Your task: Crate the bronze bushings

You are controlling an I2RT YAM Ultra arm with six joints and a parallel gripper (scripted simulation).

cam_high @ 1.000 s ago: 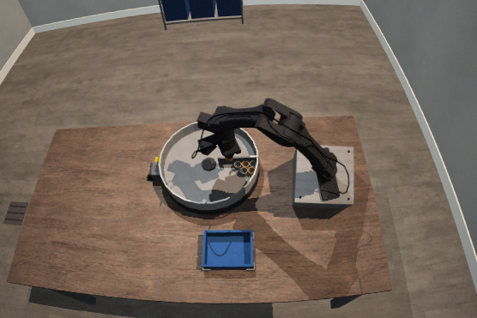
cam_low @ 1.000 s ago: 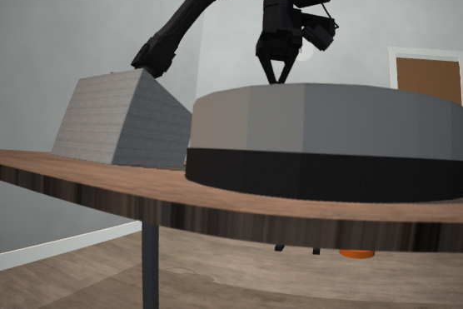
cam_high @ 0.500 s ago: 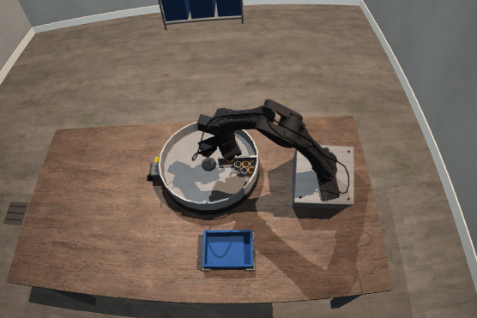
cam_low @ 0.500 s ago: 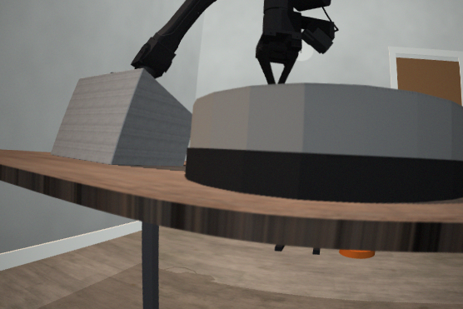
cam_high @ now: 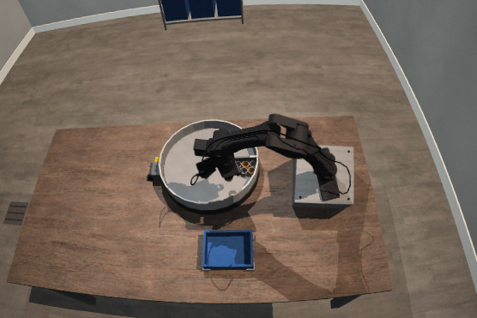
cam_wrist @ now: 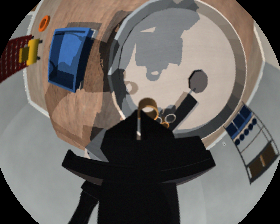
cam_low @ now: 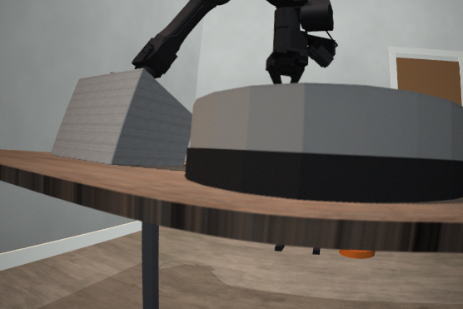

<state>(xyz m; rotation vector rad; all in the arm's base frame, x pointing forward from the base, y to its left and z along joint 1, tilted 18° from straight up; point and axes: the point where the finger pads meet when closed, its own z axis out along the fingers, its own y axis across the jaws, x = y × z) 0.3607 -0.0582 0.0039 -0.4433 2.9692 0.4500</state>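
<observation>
Top view: the gripper (cam_high: 228, 172) hangs over the turntable (cam_high: 168, 183) just beside the remaining bronze bushings (cam_high: 246, 166), with the crate (cam_high: 206, 251) well apart. Exterior view: the fingertips sit at the turntable's wall height, contents hidden. Wrist view: only here do the nearly closed fingers appear to pinch one bronze bushing (cam_wrist: 148, 104), so the transfer seems under way, and it must next clear the wall and swing to the crate.

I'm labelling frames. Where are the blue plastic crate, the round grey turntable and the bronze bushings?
Blue plastic crate (cam_high: 205, 249): top view, left wall.
Round grey turntable (cam_high: 172, 195): top view, front-left rim.
Bronze bushings (cam_high: 246, 167): top view, ring cluster.
</observation>
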